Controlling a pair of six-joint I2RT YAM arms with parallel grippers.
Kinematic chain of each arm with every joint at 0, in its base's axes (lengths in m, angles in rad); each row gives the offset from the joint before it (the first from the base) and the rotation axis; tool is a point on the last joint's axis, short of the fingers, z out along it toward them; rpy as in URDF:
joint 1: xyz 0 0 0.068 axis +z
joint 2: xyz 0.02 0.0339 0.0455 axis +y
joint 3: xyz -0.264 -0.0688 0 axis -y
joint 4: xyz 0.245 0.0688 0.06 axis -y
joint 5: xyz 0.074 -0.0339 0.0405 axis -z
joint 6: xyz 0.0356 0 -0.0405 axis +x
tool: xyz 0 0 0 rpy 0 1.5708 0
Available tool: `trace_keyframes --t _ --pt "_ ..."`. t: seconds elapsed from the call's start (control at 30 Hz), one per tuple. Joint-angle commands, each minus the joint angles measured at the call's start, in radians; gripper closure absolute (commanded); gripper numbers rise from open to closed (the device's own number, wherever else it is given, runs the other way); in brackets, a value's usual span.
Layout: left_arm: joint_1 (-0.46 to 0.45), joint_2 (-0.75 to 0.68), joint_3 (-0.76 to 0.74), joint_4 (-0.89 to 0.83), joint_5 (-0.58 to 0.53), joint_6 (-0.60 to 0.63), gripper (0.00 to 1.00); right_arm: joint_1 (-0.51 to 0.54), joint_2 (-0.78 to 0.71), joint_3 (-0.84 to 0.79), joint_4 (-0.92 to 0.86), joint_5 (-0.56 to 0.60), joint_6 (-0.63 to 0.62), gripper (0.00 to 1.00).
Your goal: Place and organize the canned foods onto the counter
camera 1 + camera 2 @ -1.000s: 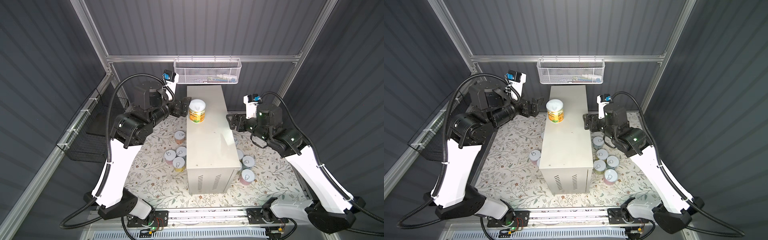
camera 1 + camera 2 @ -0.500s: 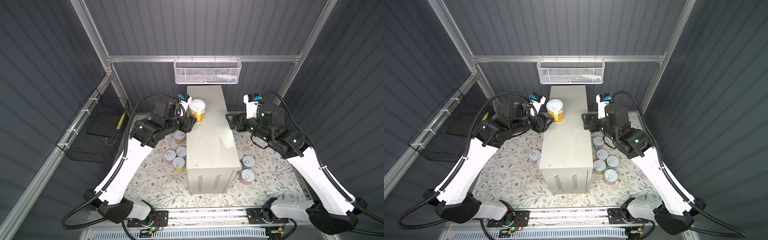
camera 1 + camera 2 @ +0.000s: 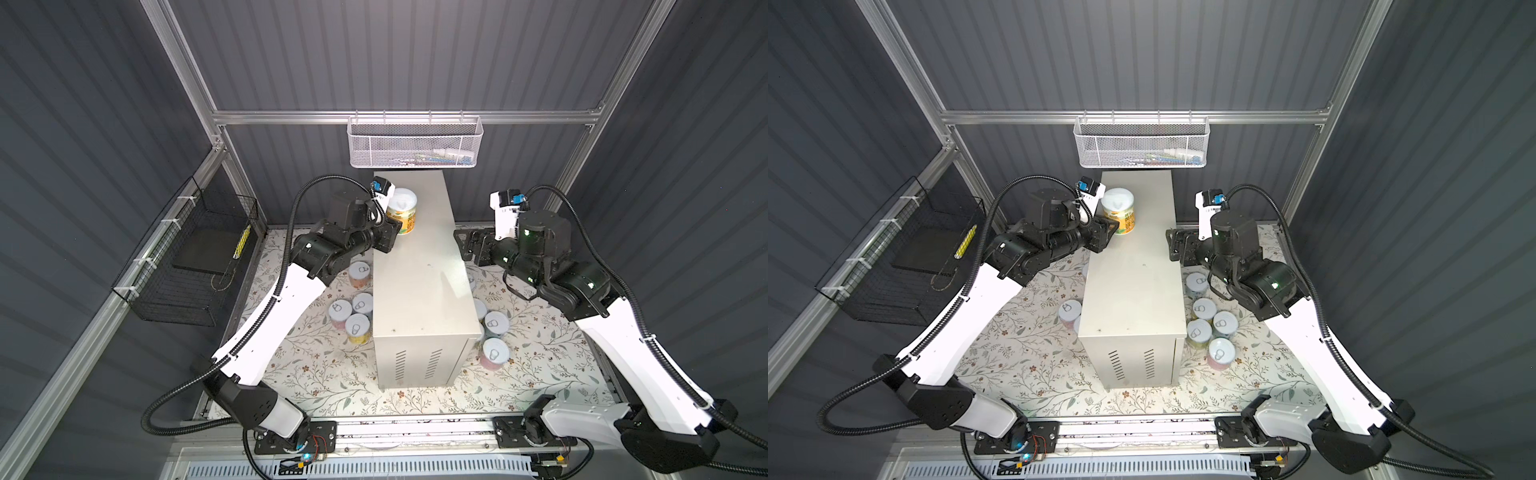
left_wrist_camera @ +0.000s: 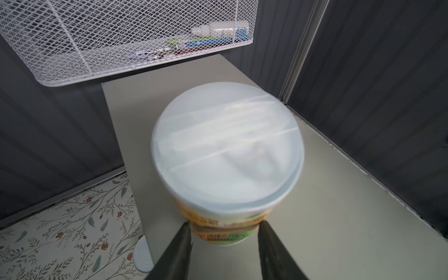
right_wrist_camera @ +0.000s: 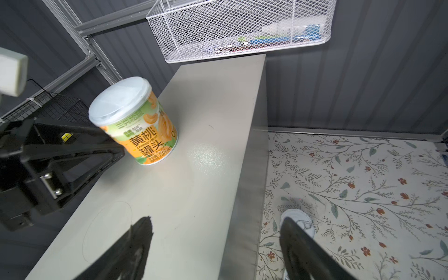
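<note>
Listing the stall's contents, left to right.

1. black wire basket: hangs on the left wall and has no part in this job.
2. floral mat: the floor covering under everything.
3. left-hand cans: four, upright on the mat, just beside the counter's left flank.
4. left gripper: part open, both fingertips against the near side of the yellow-peach can.
5. yellow-peach can: upright near the far left edge of the counter top, and the only can up there.
6. white mesh basket: hangs on the back rail, above the counter's far end.
7. right gripper: jaws apart with nothing between them, at the counter's right edge above a pull-tab can on the mat.
8. right-hand cans: five, clustered on the mat.

Step in hand, by my reading: seating the first can. The next move calls for a further push towards the back of the counter that does not nudge the can over the edge. After that, nine cans remain to fetch from the mat.
</note>
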Motion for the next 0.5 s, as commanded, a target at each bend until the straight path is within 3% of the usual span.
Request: trace_keyframes --t 0.0,0.13,0.47 --pt "0.003 0.035 0.025 0.066 -0.061 0.020 0.55 0.005 0.000 -0.018 0.009 0.009 0.008 0.15" --pt "0.004 0.092 0.070 0.094 -0.087 0.024 0.47 0.001 0.023 -0.010 0.015 0.008 -0.002 0.14" --pt "0.029 0.265 0.239 0.142 -0.099 -0.006 0.45 -0.020 0.094 0.049 0.030 -0.028 -0.022 0.14"
